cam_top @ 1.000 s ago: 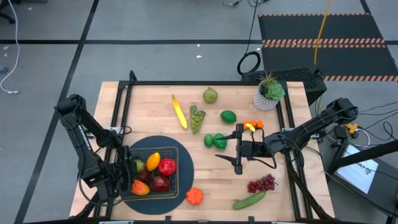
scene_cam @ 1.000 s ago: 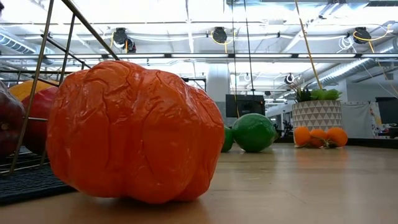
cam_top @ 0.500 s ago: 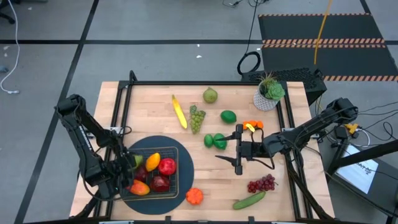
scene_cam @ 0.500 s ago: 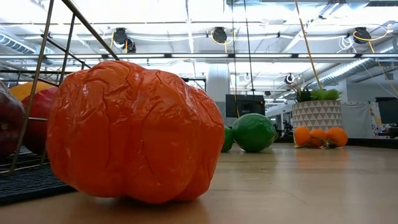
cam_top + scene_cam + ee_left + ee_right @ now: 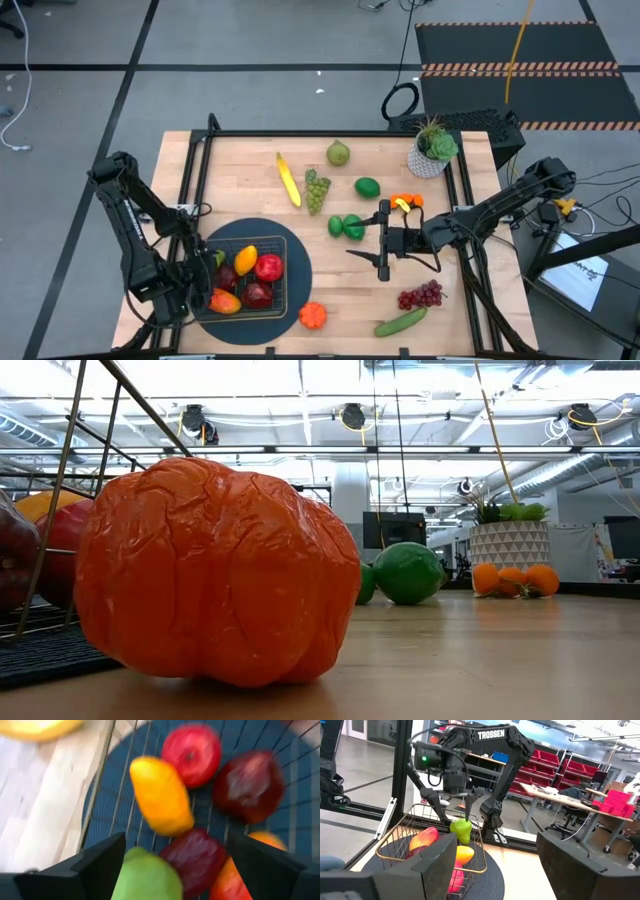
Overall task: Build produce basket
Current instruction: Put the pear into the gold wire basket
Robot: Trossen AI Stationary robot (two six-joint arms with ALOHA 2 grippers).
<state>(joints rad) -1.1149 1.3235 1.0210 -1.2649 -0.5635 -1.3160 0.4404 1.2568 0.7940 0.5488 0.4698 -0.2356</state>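
While both arms hang over the table:
Left gripper: parted fingers, green pear between them, above basket.
Right gripper: mid-table, jaws apart, empty.
Basket: on round mat.

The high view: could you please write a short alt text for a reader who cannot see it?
Seen from above, the left gripper hangs open over the left edge of a square dark wire-mesh basket with red, yellow and green plastic fruit. The right gripper waits open at mid-table, near two green limes and some small plastic oranges.
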